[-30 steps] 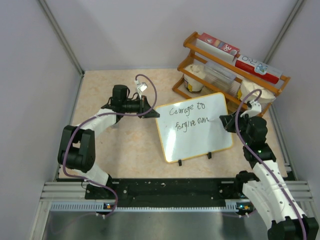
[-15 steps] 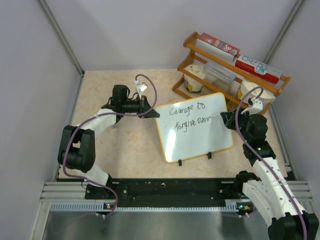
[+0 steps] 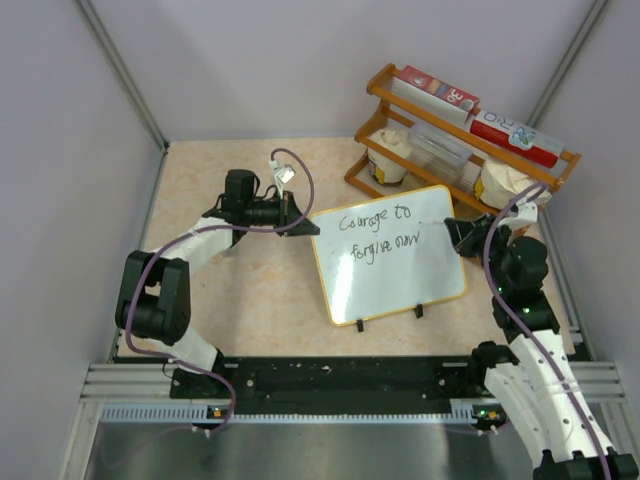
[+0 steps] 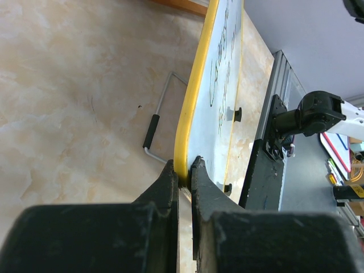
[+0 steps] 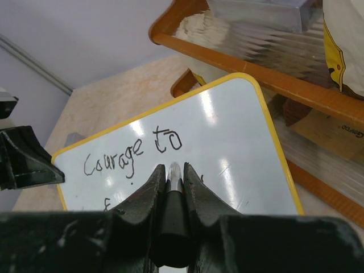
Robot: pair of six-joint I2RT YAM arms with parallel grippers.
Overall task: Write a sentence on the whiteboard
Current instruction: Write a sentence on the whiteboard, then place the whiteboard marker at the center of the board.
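Left fingers (image 4: 164, 190) pinch whiteboard (image 4: 190, 116) rim, right fingers (image 5: 147, 190) clamp marker (image 5: 174, 173); advise light tip pressure, small strokes just ahead of the fingers.

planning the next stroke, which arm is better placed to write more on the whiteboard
Right. The right fingers are shut on the marker, tip aimed at the whiteboard near the sentence. The left fingers are clamped on the board's yellow rim, steadying it.

Overhead camera looks down; both wrist cameras closely share the whiteboard (image 3: 400, 278)
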